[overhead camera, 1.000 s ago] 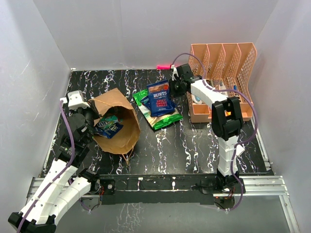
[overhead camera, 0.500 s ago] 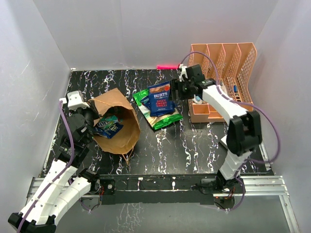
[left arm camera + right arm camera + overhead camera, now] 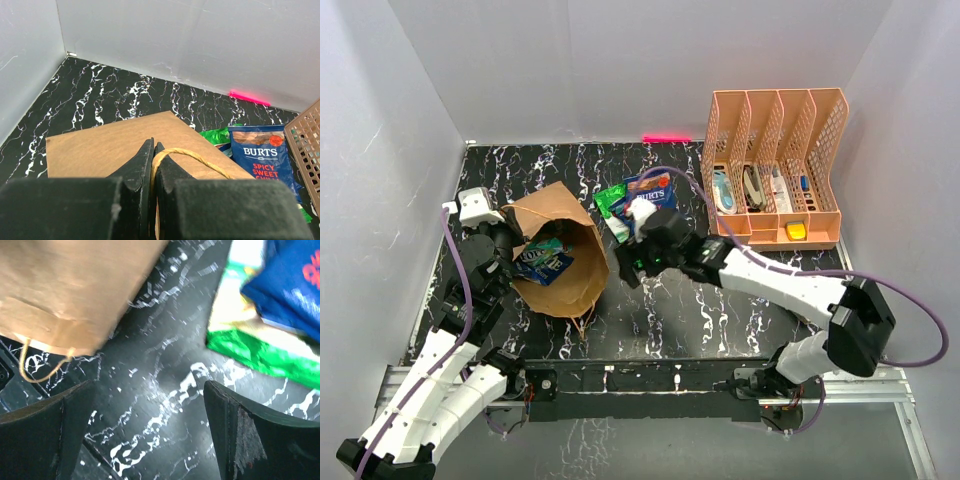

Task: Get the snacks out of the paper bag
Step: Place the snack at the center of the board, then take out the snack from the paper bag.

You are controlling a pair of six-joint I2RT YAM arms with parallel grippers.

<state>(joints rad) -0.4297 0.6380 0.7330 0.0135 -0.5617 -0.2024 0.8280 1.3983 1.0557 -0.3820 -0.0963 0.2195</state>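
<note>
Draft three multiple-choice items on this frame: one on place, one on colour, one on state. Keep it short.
1. Where does the Burts packet lie?
A. on the green packet, outside the paper bag
B. inside the paper bag
C. underneath the paper bag

2. What colour is the thin object lying at the far edge?
A. white
B. pink
C. yellow

3. The left end effector is:
A. open
B. shut on a snack
C. shut on the bag's handle

Answers:
1. A: the left wrist view shows it lying over the green packet, beyond the bag.
2. B: it shows bright pink in the top view.
3. C: the fingers are closed with the handle loop pinched between them.
</note>
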